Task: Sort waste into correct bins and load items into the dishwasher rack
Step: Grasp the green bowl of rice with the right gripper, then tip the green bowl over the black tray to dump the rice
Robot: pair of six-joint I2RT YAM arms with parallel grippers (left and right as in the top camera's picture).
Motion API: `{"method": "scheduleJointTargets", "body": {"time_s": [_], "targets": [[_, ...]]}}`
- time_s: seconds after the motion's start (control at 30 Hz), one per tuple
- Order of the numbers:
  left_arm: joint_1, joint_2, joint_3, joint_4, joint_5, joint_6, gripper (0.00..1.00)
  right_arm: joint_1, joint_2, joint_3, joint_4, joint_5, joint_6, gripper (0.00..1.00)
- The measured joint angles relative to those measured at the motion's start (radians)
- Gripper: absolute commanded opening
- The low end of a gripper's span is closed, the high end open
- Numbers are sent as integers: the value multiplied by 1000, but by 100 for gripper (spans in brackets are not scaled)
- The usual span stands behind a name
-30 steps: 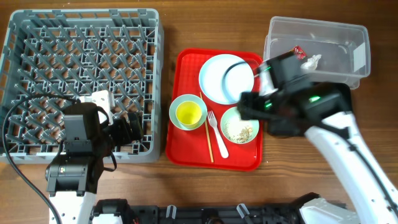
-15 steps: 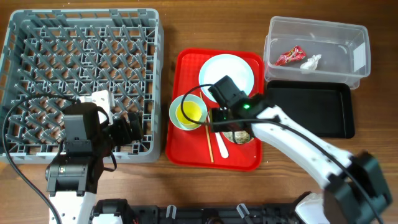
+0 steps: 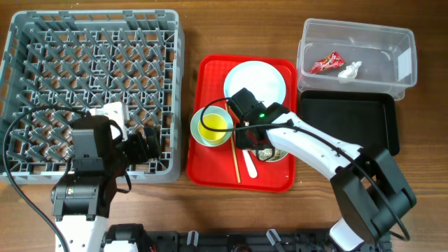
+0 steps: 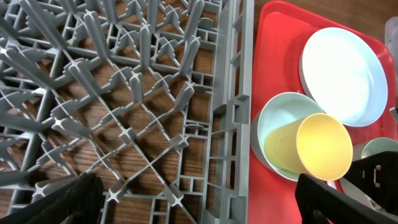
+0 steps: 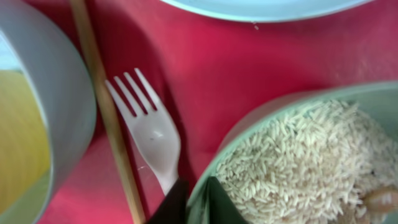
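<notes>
The rice bowl (image 5: pixel 227 142) is sitting at the near right of the red tray (image 5: pixel 205 56). Its left rim is lying between the fingertips of the right claw (image 5: pixel 191 204), which is pinching it, one finger outside the wall and the other inside at the edge of the rice (image 5: pixel 298 162). The fork (image 5: pixel 152 140) and a chopstick (image 5: pixel 102 106) are lying just left of that grip, with the second bowl (image 4: pixel 268 121) holding the yellow cup (image 4: pixel 323 146) further left and the plate (image 3: pixel 255 84) on the far side. Well to the left, the left claw (image 4: pixel 202 196) is hanging wide open over the near right corner of the rack (image 4: pixel 124 93).
</notes>
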Motion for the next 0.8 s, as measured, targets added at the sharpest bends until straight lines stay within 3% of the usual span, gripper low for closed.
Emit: {"method": "scheduleJointTargets", "body": {"time_s": [0.3, 0.47, 0.6, 0.8], "targets": [[0, 0, 0, 0, 0, 0, 100, -3, -8, 42, -108, 22, 2, 4], [0, 0, 0, 0, 0, 0, 100, -72, -129, 119, -160, 9, -27, 4], [0, 0, 0, 0, 0, 0, 100, -216, -274, 153, -161, -49, -47, 4], [0, 0, 0, 0, 0, 0, 100, -535, -285, 143, -160, -334, -111, 4]]}}
